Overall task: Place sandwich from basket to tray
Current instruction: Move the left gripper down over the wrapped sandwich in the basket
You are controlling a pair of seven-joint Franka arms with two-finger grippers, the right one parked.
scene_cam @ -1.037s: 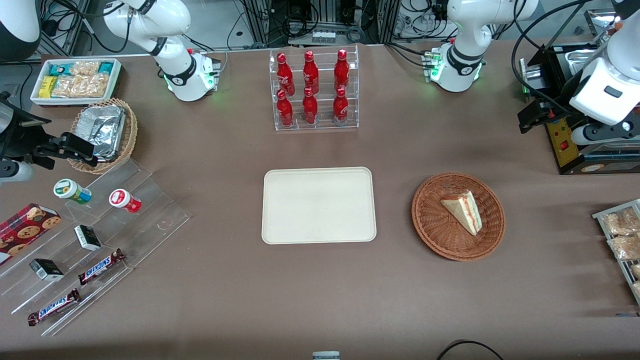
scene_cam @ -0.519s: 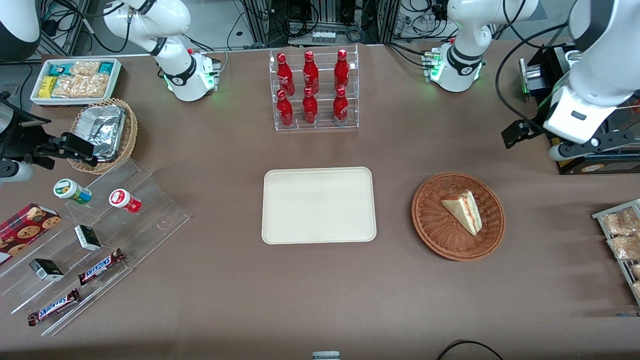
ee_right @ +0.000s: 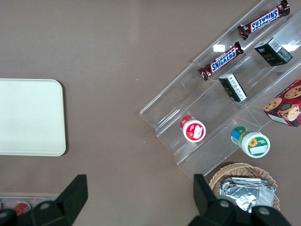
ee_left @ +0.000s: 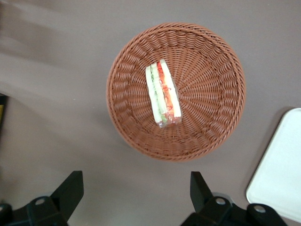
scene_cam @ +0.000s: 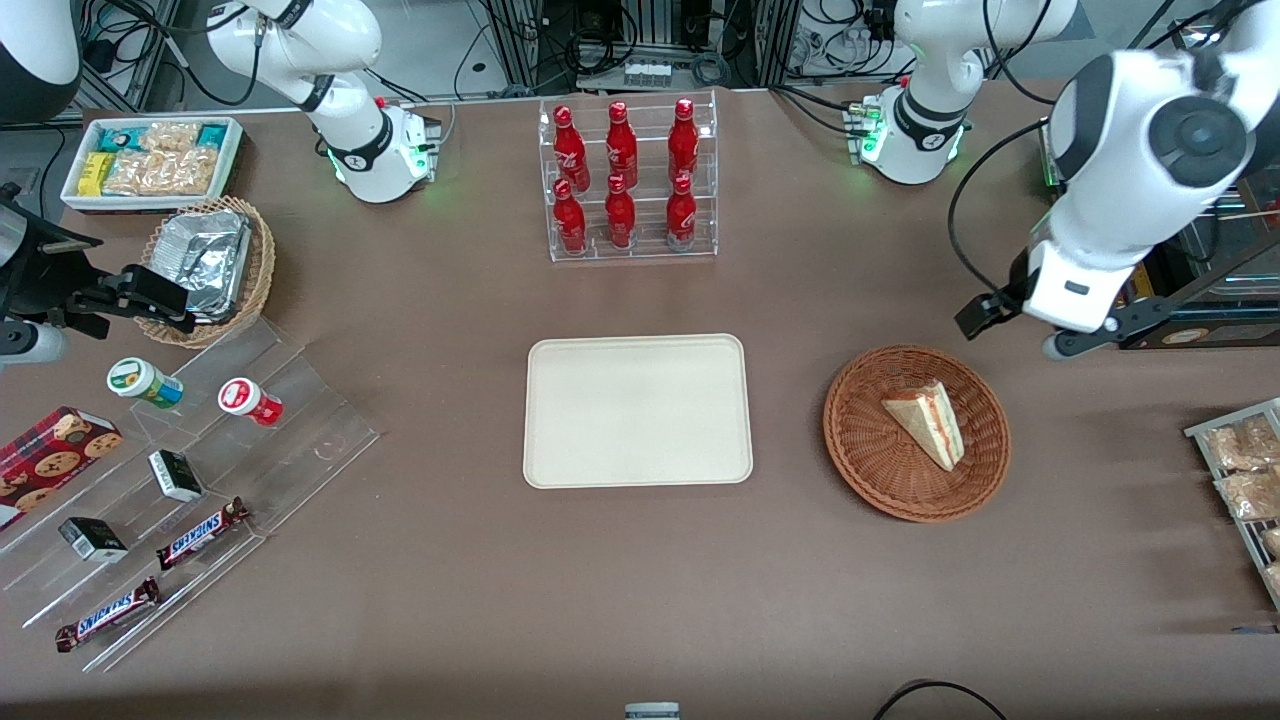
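Observation:
The sandwich (scene_cam: 927, 421), a pale triangular wedge with red, orange and green filling, lies in the reddish-brown wicker basket (scene_cam: 868, 440). In the left wrist view the sandwich (ee_left: 162, 98) rests near the middle of the basket (ee_left: 207, 113). The cream tray (scene_cam: 638, 410) lies flat beside the basket, toward the parked arm's end; one of its corners (ee_left: 281, 174) shows in the wrist view. My left gripper (scene_cam: 1090, 335) hovers above the table, a little farther from the front camera than the basket. The gripper (ee_left: 135, 184) is open with only bare table between its fingers.
A clear rack of red bottles (scene_cam: 627, 180) stands farther from the front camera than the tray. A black machine (scene_cam: 1190, 300) and a rack of snack packets (scene_cam: 1245, 470) sit at the working arm's end. Stepped acrylic shelves with snacks (scene_cam: 180, 480) lie toward the parked arm's end.
My left arm has swung in from the working arm's end of the table toward the basket, coming nearer the front camera. Sandwich, basket and tray have not moved.

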